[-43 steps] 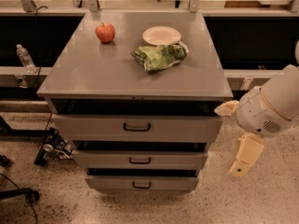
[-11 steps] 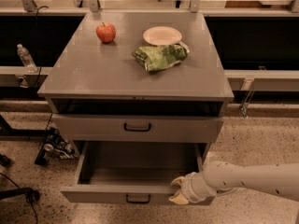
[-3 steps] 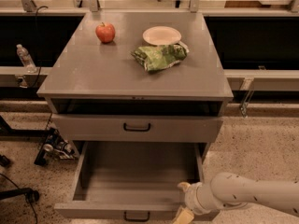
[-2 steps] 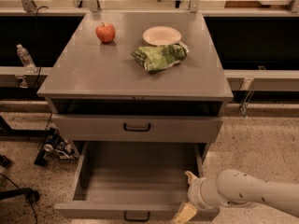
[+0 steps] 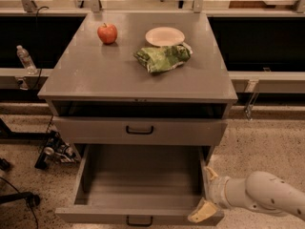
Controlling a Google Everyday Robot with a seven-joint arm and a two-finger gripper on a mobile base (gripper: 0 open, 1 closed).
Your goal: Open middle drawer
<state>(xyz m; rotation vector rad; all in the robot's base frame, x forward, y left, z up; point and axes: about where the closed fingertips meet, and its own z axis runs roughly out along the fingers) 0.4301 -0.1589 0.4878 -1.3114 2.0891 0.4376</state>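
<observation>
The wide grey metal middle drawer (image 5: 143, 175), with a small black loop handle (image 5: 139, 220) at the centre of its shallow front, stands pulled far out at 6 o'clock in the view. Its bare interior is open to the camera and its front panel lies close to the bottom edge. It looks like a stiff sheet-metal box on slides, fairly heavy and smooth-sided, so it should move straight along its rails and not flex. The loop handle is the proper place to hold it; the flat front and side walls offer little purchase. The robot's cream two-finger claw (image 5: 206, 193) sits at the drawer's 4 o'clock, at the right front corner. Its fingers are spread well apart and nothing is gripped between them. One finger points up beside the right side wall and the other lies over the front panel's right end, well to the 3 o'clock side of the handle. The task looks essentially done. On the grey bench (image 5: 95, 75) above, a red apple (image 5: 107, 33) rests at 11 o'clock.
</observation>
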